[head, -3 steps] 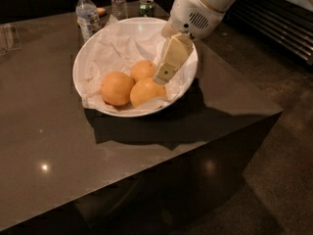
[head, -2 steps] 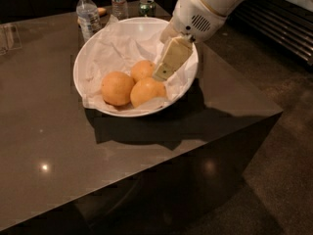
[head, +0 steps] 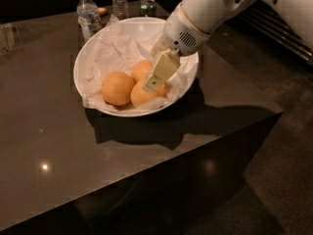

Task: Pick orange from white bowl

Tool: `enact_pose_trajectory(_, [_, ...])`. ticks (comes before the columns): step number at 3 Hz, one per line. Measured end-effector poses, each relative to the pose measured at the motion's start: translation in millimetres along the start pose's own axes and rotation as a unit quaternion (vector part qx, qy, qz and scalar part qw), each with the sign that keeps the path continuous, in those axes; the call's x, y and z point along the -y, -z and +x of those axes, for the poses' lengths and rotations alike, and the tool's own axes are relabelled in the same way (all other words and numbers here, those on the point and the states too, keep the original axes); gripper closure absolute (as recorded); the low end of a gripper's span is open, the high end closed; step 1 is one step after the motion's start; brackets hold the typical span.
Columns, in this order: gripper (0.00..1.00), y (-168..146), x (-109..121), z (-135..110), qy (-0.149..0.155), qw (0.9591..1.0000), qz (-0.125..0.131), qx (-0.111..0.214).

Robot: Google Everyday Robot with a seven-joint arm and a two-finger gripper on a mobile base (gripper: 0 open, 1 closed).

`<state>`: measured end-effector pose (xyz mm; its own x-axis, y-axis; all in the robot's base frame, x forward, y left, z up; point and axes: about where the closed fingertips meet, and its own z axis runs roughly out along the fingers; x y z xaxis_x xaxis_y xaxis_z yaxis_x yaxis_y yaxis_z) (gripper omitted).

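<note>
The orange (head: 145,96), the paler and slightly oblong one, lies at the front right of the white bowl (head: 77,75), on the crumpled paper (head: 117,48) that lines it. It touches a rounder, deeper-coloured orange (head: 117,88) on its left, and a smaller orange (head: 141,69) sits just behind. The gripper (head: 154,82) comes down from the upper right on the pale arm (head: 205,9), its tip right over the top of the orange, touching it or nearly so. I can't tell from here whether it is open or closed, or gripping anything. The bowl stands on a dark table (head: 49,131), with two water bottles (head: 88,14) and a can (head: 146,5) just behind it.
</note>
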<state>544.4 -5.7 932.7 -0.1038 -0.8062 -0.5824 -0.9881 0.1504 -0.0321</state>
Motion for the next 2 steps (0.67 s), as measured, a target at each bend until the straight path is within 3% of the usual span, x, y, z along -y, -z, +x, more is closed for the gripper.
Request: enact_pose_trajectory(2, [0.35, -24.3, -9.9, 9.9, -0.023, 0.9993, -0.031, -0.001])
